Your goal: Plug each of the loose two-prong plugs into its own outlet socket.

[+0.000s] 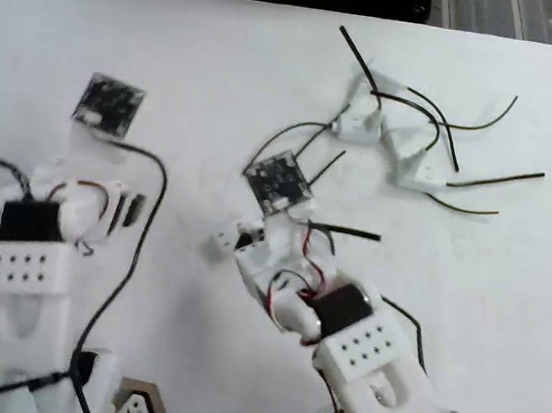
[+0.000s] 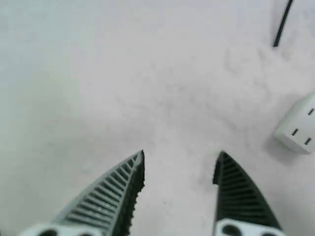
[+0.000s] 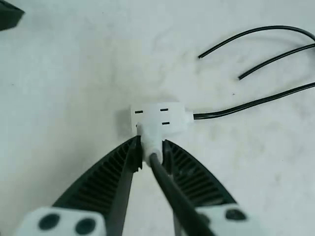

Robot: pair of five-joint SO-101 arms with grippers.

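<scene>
High view: white counter (image 1: 225, 49). The left arm (image 1: 23, 256) stands at 7 o'clock. The right arm (image 1: 360, 343) slants from 5 o'clock up to the centre. Loose plugs (image 1: 413, 171) with black wires (image 1: 496, 176) lie tangled at 1 o'clock, well apart from both arms. Left wrist view: the left hand (image 2: 179, 169) hangs over bare counter, its ribbed fingers (image 2: 120, 196) spread wide with nothing between them. The corner of a white outlet block (image 2: 299, 127), slots showing, lies off to one side, apart from the hand. A black wire end (image 2: 283, 22) lies farther out. Right wrist view: the right hand (image 3: 150, 147) is pinched tight on a white plug (image 3: 149, 137). The plug's black cord (image 3: 172, 196) runs back between the fingers. The nose of the plug touches the near face of the outlet block (image 3: 165, 115); whether the prongs are seated cannot be told. Three slots show on the block's upper face. A wire leaves the block's side across the counter, and two more wire ends lie beyond it, apart from the block.
</scene>
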